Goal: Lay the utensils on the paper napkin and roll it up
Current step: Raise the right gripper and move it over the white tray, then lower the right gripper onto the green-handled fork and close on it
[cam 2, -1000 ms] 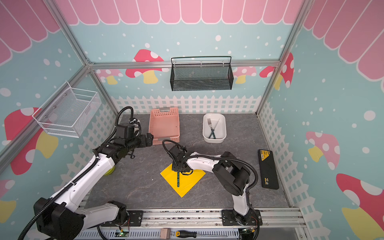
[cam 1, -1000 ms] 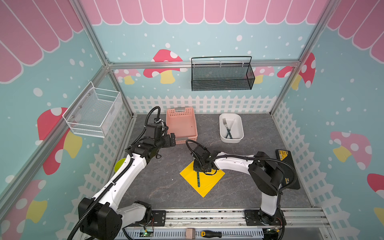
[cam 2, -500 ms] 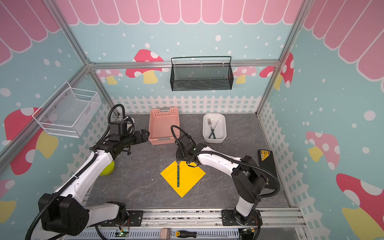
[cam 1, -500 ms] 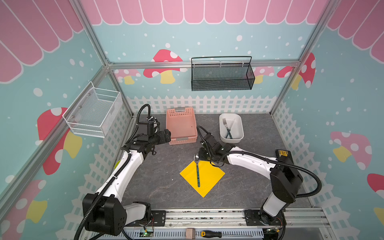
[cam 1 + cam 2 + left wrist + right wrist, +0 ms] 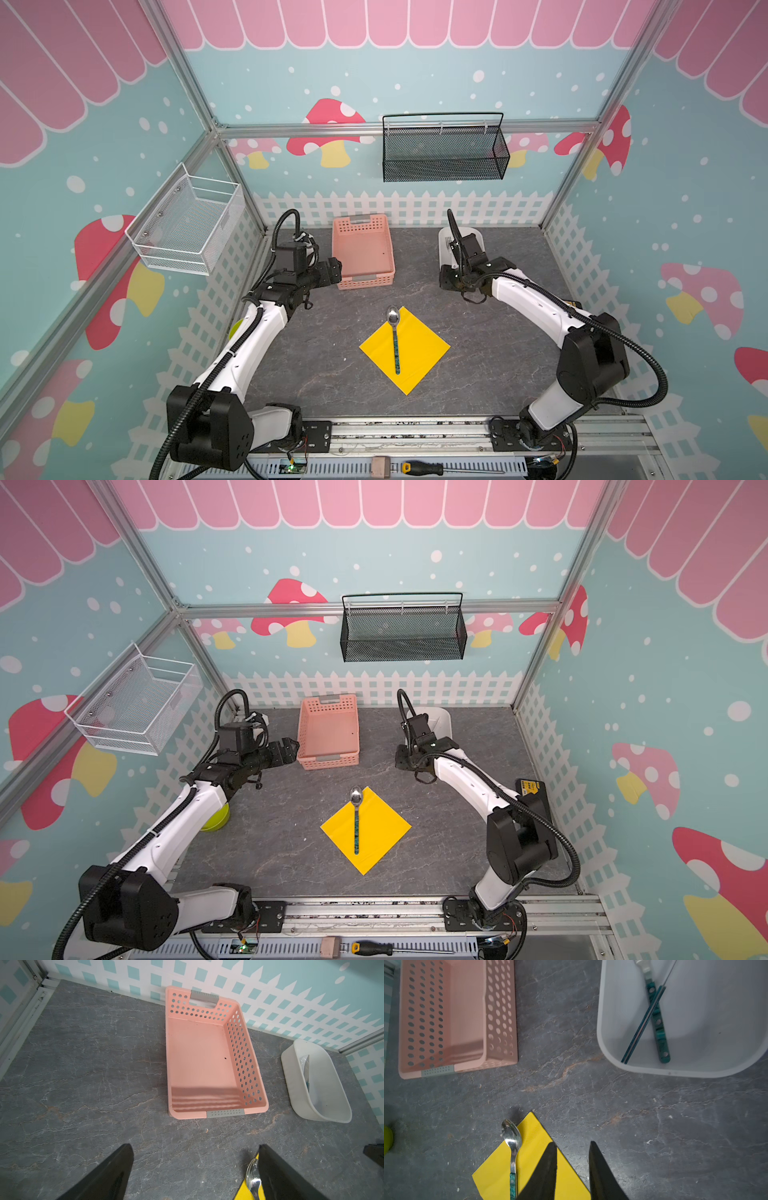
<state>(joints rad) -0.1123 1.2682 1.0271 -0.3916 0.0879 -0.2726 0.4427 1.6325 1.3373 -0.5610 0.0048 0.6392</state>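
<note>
Left claw (image 5: 193, 1145) gapes wide, right claw (image 5: 572, 1142) part-open, both empty; spoon (image 5: 395, 345) overhangs napkin (image 5: 419, 349) edge, open tabletop (image 5: 332, 332) around.

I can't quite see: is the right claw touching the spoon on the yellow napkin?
Apart. In a top view the right gripper sits beside the white bin, with bare table between it and the spoon.

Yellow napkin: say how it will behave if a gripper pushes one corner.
The napkin looks thin and lies flat, so probably floppy and very light. Pushed, it may crumple or slide rather than hold shape; only the spoon weighs it down.
</note>
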